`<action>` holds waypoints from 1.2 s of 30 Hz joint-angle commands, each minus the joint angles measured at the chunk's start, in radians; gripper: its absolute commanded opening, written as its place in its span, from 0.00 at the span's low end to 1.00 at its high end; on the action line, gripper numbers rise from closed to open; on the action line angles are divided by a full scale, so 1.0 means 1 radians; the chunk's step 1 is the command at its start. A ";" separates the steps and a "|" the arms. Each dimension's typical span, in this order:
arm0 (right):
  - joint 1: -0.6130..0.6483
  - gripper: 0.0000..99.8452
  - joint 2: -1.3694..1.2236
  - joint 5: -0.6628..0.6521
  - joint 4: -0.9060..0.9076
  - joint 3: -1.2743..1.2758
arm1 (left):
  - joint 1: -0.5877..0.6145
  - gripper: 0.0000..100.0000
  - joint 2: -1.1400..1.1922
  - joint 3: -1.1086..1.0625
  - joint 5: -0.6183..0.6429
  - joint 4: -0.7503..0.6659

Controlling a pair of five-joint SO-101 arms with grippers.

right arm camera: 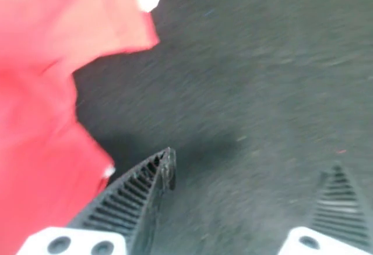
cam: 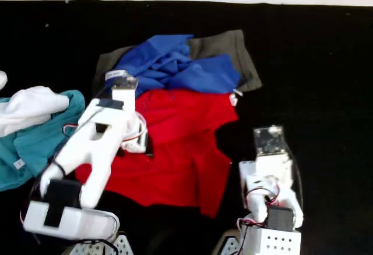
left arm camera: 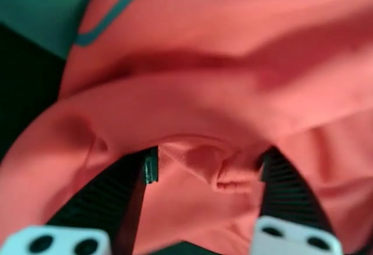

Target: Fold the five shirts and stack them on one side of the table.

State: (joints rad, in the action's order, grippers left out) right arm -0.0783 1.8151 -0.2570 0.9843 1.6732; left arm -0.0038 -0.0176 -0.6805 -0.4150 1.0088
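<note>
Ribbed fingers (left arm camera: 278, 191) of the left gripper (left arm camera: 210, 163) are seen spread apart and pressed onto the red shirt (left arm camera: 233, 45). A puckered fold of cloth is bunched between them, and no clamp on it can be made out. Just past the red cloth, off to one side of this gripper, the teal shirt (left arm camera: 35, 10) is seen. Jaws of the right gripper (right arm camera: 247, 170) are held wide apart with nothing between them, over the bare black table (right arm camera: 268, 63). The red shirt's edge lies just beside one finger (right arm camera: 143, 191). From above, the red shirt is seen spread between both arms, with the left gripper set at its edge nearer the teal shirt. On the teal shirt the white shirt (cam: 29, 106) is piled, out past the left arm (cam: 96, 150). Farther out from both grippers, the blue shirt (cam: 175, 66) is crumpled on the grey shirt (cam: 230, 48), overlapping the red shirt's far edge.
</note>
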 commanded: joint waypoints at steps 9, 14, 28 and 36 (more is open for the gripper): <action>-0.298 0.28 -0.004 -0.017 -0.065 -0.228 | 0.478 0.01 0.068 0.705 -0.097 0.440; -0.252 0.27 -0.007 -0.020 0.099 -0.449 | 0.719 0.01 0.016 1.187 -0.101 0.551; -0.185 0.27 -0.871 -0.012 0.263 -1.273 | 1.052 0.01 0.232 1.704 -0.103 0.284; -0.018 0.27 -1.308 -0.012 0.452 -1.644 | 1.036 0.18 0.450 1.712 -0.222 0.379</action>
State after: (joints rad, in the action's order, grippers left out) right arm -0.1718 0.6368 -0.2662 1.3802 0.1788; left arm 1.0380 0.4166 0.9920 -0.6206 1.3295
